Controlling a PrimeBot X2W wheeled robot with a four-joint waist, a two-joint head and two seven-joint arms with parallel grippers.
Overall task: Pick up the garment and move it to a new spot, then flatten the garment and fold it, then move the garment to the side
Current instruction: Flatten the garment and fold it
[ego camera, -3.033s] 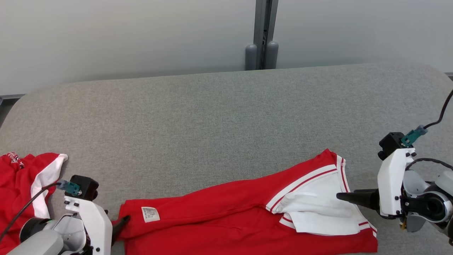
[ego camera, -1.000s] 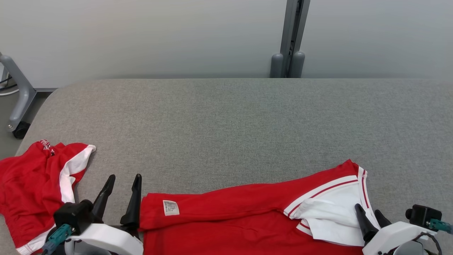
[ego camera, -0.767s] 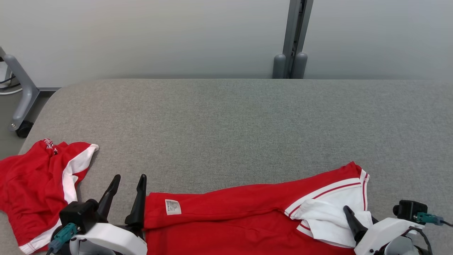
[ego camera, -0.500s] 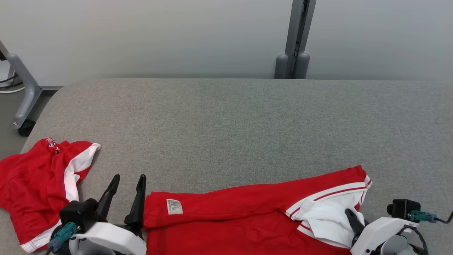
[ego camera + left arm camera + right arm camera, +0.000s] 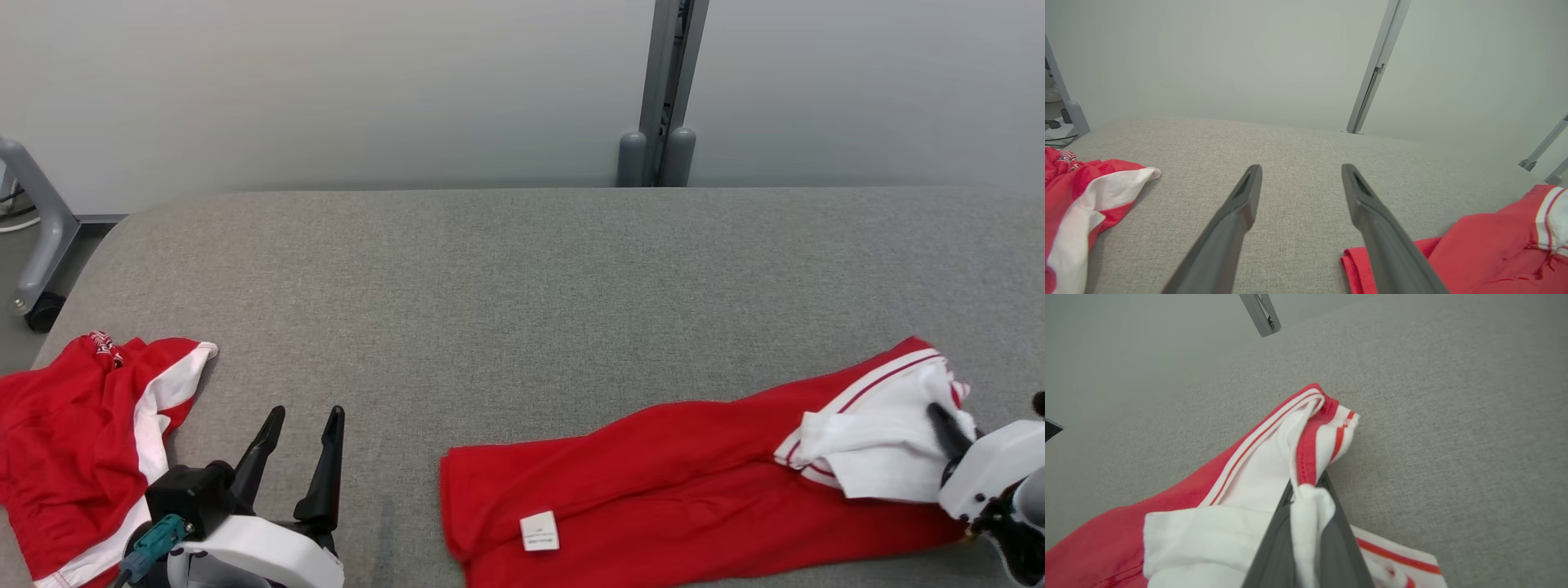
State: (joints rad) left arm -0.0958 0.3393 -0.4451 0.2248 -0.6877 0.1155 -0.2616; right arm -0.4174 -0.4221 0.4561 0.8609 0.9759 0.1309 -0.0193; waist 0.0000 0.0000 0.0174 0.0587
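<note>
The garment [image 5: 653, 474] is red with white, red-striped trim and lies stretched along the near edge of the grey table [image 5: 522, 286], a small white label on its left end. My right gripper [image 5: 939, 416] is shut on the bunched white end at the far right. In the right wrist view, white cloth [image 5: 1229, 490] is pinched between the closed fingers of that gripper [image 5: 1308, 488]. My left gripper [image 5: 306, 416] stands open and empty at the lower left, a gap of bare table between it and the garment. The left wrist view has this gripper [image 5: 1301, 171] with the garment's left end [image 5: 1486, 241] to its right.
A second red and white garment [image 5: 73, 441] lies crumpled at the table's left edge, also in the left wrist view [image 5: 1081, 192]. A grey post [image 5: 657, 90] stands behind the table against the wall. A wheeled grey stand leg [image 5: 33, 245] sits off the left end.
My right gripper has shut on the garment's white end and dragged the garment to the right, away from my left gripper. The left gripper stays open in place.
</note>
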